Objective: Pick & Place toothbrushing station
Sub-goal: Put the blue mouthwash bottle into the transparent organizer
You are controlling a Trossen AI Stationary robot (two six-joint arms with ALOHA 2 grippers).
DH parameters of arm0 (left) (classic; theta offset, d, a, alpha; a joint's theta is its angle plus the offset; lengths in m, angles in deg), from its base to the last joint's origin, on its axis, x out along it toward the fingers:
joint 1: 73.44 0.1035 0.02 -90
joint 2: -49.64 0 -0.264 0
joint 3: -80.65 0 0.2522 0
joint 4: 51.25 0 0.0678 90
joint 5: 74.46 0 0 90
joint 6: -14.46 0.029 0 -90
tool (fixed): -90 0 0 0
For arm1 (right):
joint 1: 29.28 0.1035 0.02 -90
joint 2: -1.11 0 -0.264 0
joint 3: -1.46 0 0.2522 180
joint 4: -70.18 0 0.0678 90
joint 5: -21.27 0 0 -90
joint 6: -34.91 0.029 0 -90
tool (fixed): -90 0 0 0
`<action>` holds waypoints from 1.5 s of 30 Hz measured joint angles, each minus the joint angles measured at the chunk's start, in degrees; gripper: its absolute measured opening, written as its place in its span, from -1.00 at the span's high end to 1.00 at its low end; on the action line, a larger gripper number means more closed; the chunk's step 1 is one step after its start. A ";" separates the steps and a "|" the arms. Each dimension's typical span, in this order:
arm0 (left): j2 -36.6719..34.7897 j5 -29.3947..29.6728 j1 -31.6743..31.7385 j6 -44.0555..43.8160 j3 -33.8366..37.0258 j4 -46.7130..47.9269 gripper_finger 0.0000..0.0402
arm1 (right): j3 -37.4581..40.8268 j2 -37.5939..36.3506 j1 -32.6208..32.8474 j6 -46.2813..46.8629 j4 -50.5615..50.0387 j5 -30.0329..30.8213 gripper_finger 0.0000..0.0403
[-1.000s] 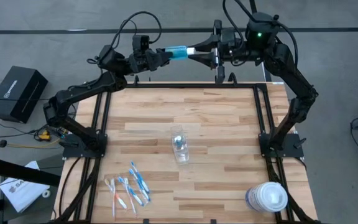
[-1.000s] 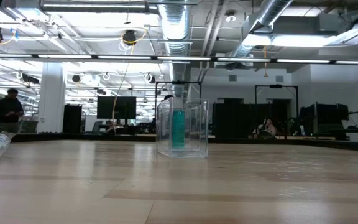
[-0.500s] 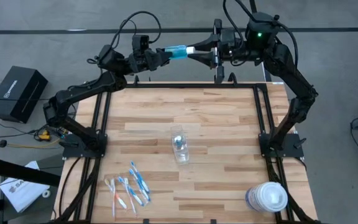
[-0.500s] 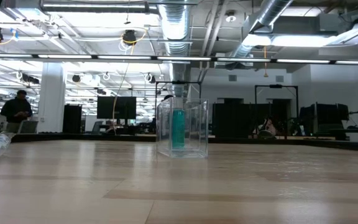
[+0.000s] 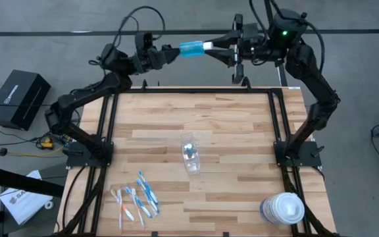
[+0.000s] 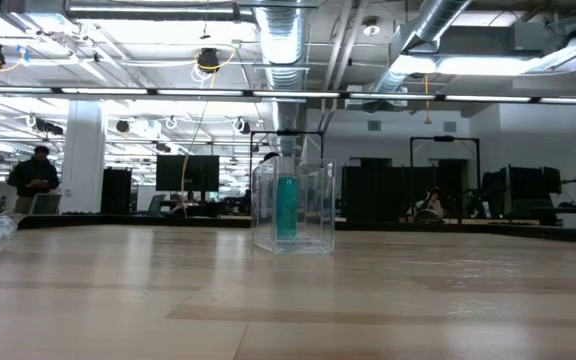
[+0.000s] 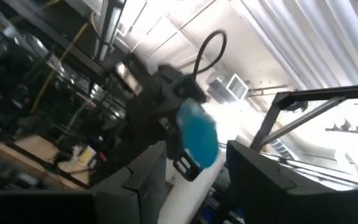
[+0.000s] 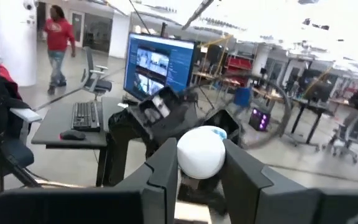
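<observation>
Teal plastic tube (image 5: 191, 48) with white cap hangs at top centre of the high view, beyond the wooden tabletop (image 5: 229, 125). Handover under way: right pincer (image 5: 210, 47) clenched on cap; left pincer (image 5: 171, 52) looks released. Next, probably carry it toward the clear plastic cup (image 5: 189, 152).

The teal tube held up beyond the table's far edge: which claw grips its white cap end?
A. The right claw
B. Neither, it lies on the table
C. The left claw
A: in the high view the teal tube has its white cap toward the right claw, whose fingers clamp the cap.
</observation>
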 joint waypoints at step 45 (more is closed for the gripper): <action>-3.12 -28.11 21.36 16.08 0.02 7.99 0.35 | 5.72 15.52 17.82 17.96 -38.41 13.64 0.58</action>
